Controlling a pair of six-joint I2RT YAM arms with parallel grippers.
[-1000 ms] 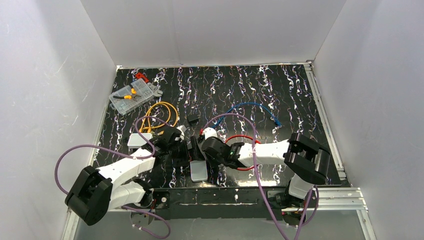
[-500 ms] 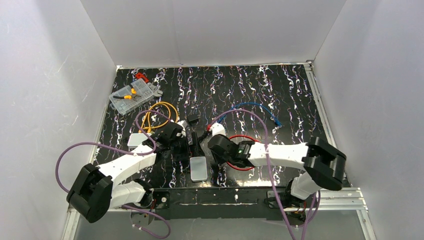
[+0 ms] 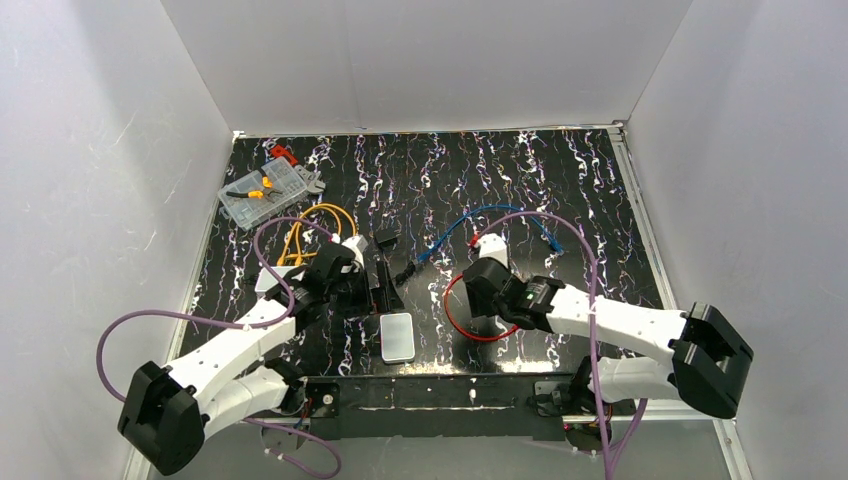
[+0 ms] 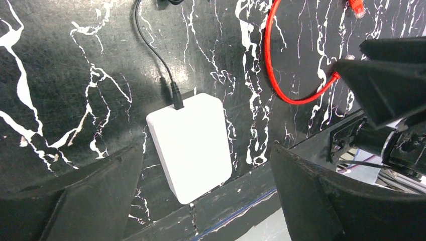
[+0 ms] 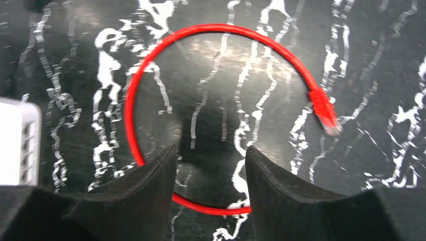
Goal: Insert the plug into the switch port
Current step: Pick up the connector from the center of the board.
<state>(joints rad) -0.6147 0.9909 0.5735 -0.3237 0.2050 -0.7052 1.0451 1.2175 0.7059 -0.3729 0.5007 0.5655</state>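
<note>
The pale flat box [image 3: 397, 337] with the switch port lies near the table's front edge. A black plug [image 4: 176, 100] on a thin black lead sits in its far short edge. My left gripper [image 4: 205, 151] hovers above the box [image 4: 193, 145], jaws spread wide, touching nothing. My right gripper [image 5: 211, 150] is open too, to the right of the box, over a red cable loop [image 5: 150, 70]. Nothing lies between its fingers. In the right wrist view, the box's ported edge [image 5: 20, 145] shows at far left. From above, the left gripper [image 3: 378, 288] is just beyond the box and the right gripper [image 3: 487, 303] is apart from it.
The red cable [image 3: 468, 322] ends in a red connector [image 5: 324, 110]. A blue cable [image 3: 500, 213] and a yellow cable [image 3: 312, 228] lie farther back. A clear parts box [image 3: 263, 190] stands at the back left. A smaller white box [image 3: 265, 281] peeks out beside the left arm.
My right gripper has opened and swung right, away from the box's far end. The left gripper has drawn back a little and opened slightly, leaving the box uncovered.
</note>
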